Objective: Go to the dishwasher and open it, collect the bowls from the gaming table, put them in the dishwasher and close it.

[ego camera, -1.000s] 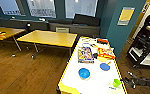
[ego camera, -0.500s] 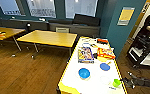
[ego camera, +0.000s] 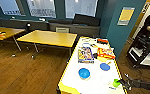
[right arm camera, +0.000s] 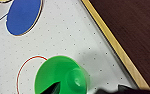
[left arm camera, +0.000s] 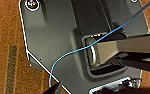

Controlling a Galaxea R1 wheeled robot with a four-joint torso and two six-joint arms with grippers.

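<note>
The right gripper (ego camera: 123, 83) is at the green bowl (ego camera: 116, 82) near the bench's (ego camera: 73, 83) right edge, the blue bowl (ego camera: 84, 73) sits mid-bench; I cannot tell if either gripper grips.

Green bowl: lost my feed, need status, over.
Right gripper at green bowl on gaming table's right edge, grip unclear. Blue bowl loose mid-table. Blue disc and game boxes beyond, not blocking.
</note>
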